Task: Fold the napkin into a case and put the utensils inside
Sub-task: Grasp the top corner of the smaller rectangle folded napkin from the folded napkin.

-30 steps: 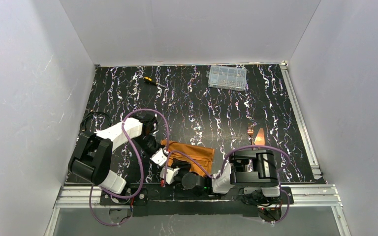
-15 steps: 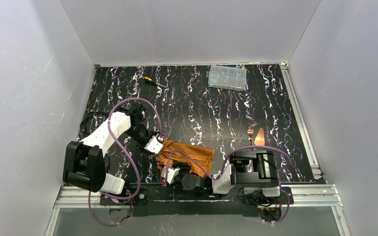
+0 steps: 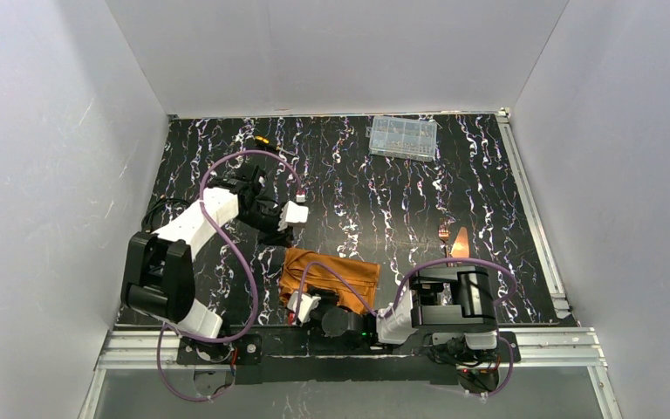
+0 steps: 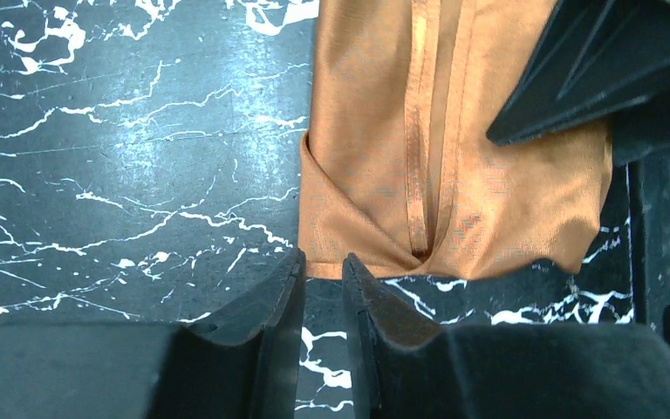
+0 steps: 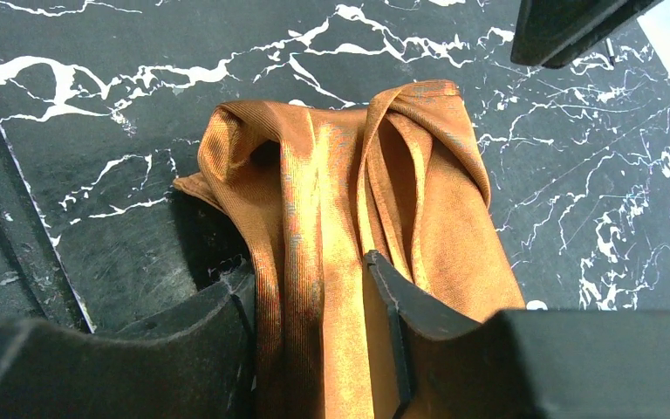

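right gripper (image 5: 310, 278) clamps the napkin (image 3: 340, 272) at its near-left end
napkin lies long left-to-right by the near edge; left gripper (image 4: 323, 266) hovers just far-left, jaws almost touching, empty; utensils (image 3: 454, 240) wait to its right.

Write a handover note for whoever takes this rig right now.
Left end effector: nearly shut, empty, hovering just off the napkin's far-left edge.
Right end effector: shut on a bunched fold at the near-left end of the napkin.
Napkin: folded into a rough rectangle in front of the bases, with one end crumpled.
Utensils: lying right of the napkin, none inside.
Done: main folds.
Left: neaten it into a case, then insert the utensils.
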Action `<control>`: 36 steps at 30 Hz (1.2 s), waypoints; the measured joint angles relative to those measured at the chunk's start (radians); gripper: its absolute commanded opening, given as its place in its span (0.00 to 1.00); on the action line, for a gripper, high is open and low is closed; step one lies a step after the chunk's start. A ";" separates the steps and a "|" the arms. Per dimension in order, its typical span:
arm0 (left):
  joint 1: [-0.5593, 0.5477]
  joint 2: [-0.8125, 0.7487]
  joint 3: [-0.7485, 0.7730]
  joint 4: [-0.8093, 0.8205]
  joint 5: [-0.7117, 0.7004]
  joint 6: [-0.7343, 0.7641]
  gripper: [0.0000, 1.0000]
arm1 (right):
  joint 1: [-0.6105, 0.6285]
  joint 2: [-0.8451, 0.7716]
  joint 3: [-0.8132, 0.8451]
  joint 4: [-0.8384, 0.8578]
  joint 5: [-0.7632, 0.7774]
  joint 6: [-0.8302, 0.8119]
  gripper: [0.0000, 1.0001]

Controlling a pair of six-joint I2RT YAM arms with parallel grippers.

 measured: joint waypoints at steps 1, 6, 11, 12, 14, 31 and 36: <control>-0.004 0.000 -0.004 0.018 0.000 -0.031 0.20 | 0.000 -0.001 0.000 -0.001 0.000 0.006 0.49; -0.046 0.000 -0.046 0.100 -0.003 -0.162 0.17 | -0.006 -0.001 0.000 -0.011 -0.001 0.036 0.49; -0.099 0.000 -0.120 0.158 -0.026 -0.222 0.09 | -0.012 -0.006 0.000 -0.030 -0.005 0.064 0.47; -0.106 0.000 -0.130 0.167 -0.032 -0.231 0.09 | -0.013 -0.009 0.000 -0.034 -0.007 0.071 0.47; -0.110 0.000 -0.142 0.210 -0.056 -0.267 0.04 | -0.019 -0.020 -0.001 -0.053 -0.021 0.101 0.47; -0.171 0.000 -0.172 0.255 -0.074 -0.333 0.19 | -0.026 -0.027 -0.002 -0.065 -0.052 0.155 0.47; -0.171 0.000 -0.185 0.278 -0.105 -0.358 0.00 | -0.026 -0.027 -0.004 -0.063 -0.053 0.166 0.47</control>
